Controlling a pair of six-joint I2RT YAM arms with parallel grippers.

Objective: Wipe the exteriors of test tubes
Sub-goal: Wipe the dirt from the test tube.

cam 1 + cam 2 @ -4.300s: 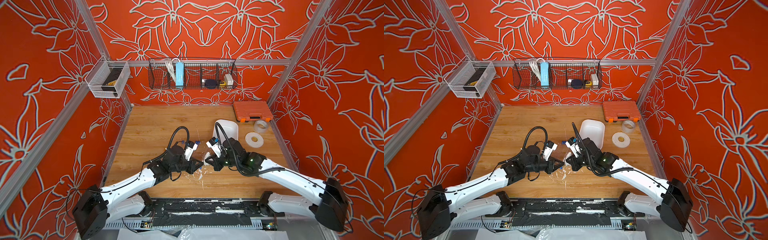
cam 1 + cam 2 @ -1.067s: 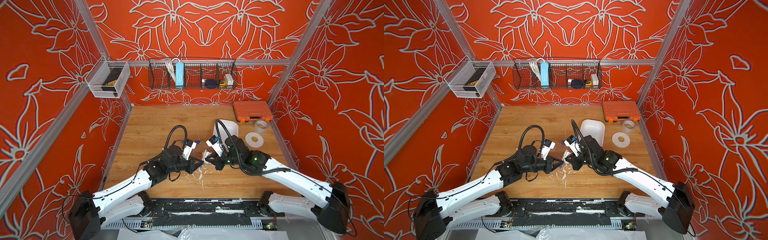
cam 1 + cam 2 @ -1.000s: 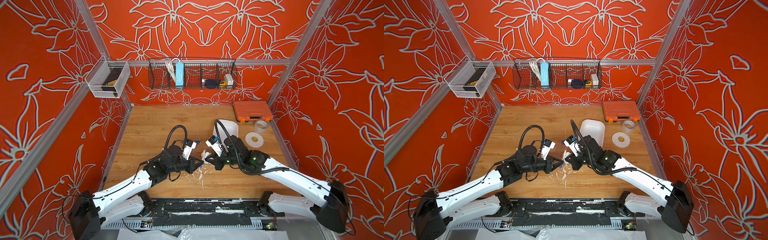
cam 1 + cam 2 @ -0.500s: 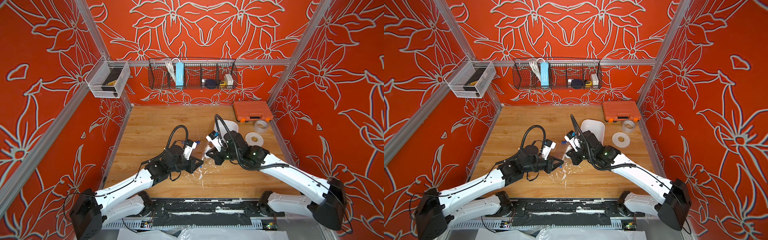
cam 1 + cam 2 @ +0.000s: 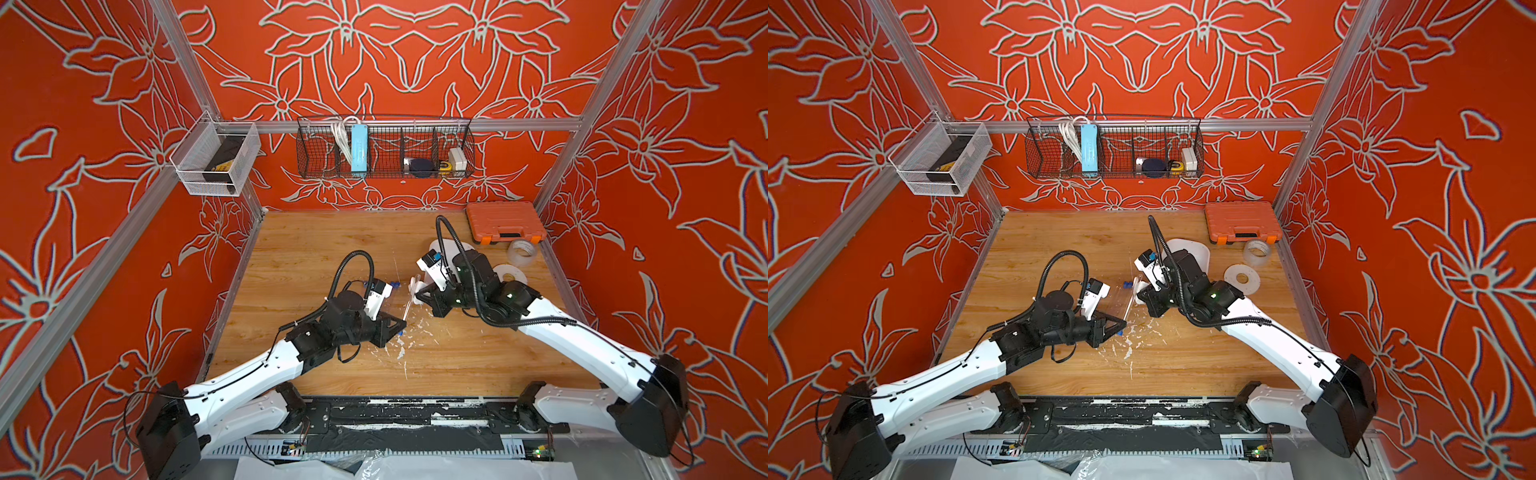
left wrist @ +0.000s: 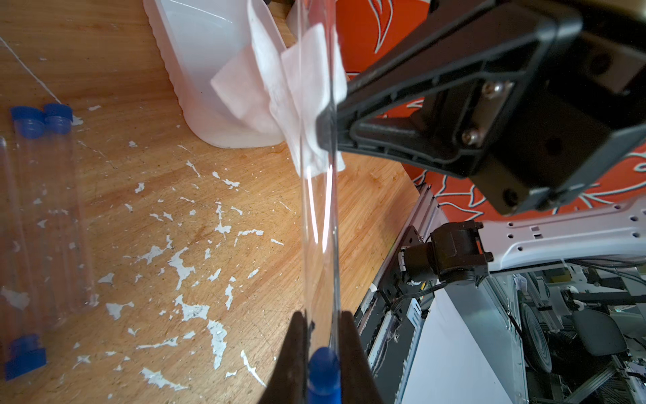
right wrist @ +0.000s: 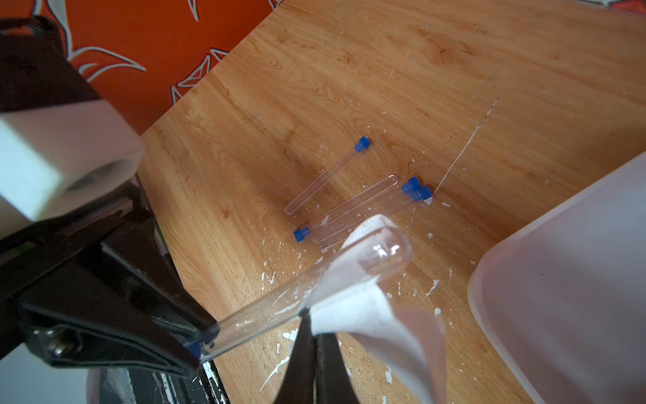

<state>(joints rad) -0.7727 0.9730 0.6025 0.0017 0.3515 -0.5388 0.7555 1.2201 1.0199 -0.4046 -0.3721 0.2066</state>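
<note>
**Tube clamped at its cap, tissue against its far half**

The left gripper (image 6: 323, 325) is closed on the blue-capped end of one test tube (image 6: 320, 227), which points toward 1 o'clock in both top views. The right gripper (image 7: 309, 323), at the tube's 3 o'clock, pinches a white tissue (image 7: 367, 307) that folds around the tube (just short of its rounded tip). Four other tubes (image 7: 349, 206) lie on the wooden table (image 7: 384, 70), at the left gripper's 12 o'clock.

Past the right end effector (image 6: 327, 133) the tube (image 6: 320, 227) runs out of frame; its cap (image 6: 323, 374) is cropped at the left end effector (image 6: 320, 328). Beside the right one, tray (image 7: 566, 280) and tissue (image 7: 384, 325) (blurred) are cropped too.
</note>
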